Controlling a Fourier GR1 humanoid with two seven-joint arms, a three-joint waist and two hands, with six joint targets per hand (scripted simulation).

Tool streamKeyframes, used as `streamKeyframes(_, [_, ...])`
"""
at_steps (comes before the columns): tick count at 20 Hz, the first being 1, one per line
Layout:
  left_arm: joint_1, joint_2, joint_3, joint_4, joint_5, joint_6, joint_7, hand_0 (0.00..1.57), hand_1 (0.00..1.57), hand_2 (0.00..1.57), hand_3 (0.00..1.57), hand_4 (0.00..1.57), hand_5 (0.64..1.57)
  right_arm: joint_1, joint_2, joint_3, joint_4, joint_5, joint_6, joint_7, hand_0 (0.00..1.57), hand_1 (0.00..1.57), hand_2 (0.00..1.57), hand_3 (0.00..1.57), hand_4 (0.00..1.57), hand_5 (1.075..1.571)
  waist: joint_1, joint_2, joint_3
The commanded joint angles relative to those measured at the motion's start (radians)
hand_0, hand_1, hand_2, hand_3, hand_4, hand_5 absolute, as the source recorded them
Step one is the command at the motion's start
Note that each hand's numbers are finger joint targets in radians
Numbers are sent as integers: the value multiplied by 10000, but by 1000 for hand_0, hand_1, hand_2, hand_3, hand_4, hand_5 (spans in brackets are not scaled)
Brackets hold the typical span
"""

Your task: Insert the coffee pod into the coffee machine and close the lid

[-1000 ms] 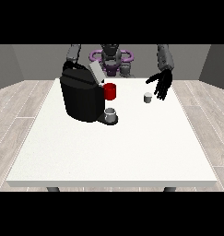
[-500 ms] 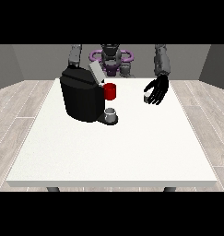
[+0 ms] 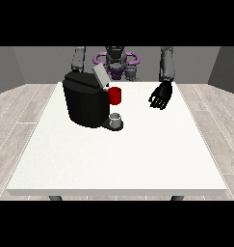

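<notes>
one white table (image 3: 113, 159), grey wood-plank floor (image 3: 17, 120), grey walls behind.

- Coffee machine (image 3: 85, 102): black and boxy, upright in the frame's upper left, its grey lid (image 3: 100, 75) tilted open.
- Coffee pod: cannot be made out at this moment.

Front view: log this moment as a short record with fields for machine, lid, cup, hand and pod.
machine: black coffee machine on the white table, at the view's left
lid: grey lid raised and tilted, not closed
cup: small grey cup on the machine's tray
red part: red part on the machine's front
hand: hand at the view's right with fingers curled, right of the machine
pod: not visible; cannot tell whether the hand holds it
</notes>
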Motion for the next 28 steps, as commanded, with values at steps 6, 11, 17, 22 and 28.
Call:
streamKeyframes(6, [-112,173,-227,1200,-1055,-454,-321,760,760,978,856,400,1571,533,-267,-359,551,-382,368,-180,0,0,0,0,0,1571,-51,-627,-6])
streamKeyframes(11, [-520,-372,-152,1404,-1208,-398,-485,1124,1124,1198,1089,394,1571,265,-196,-182,768,283,-270,339,0,0,0,0,0,1571,88,-957,-7])
streamKeyframes(17, [-1116,-1146,276,892,-410,-1102,-624,1433,1433,1423,1352,489,1571,245,-166,-419,1773,528,-720,-205,0,0,0,0,0,1571,535,-1200,-1])
streamKeyframes(22, [-1260,-737,589,1237,-240,-2243,-545,1413,1413,1400,1314,515,1571,647,-187,-57,1185,631,-435,716,0,0,0,0,0,1571,139,-2106,-5])
streamKeyframes(28, [-1941,-979,447,201,-151,-3503,-223,1424,1424,1404,1341,557,1571,326,-372,-557,1982,252,-216,131,0,0,0,0,0,1571,591,-2375,-2])
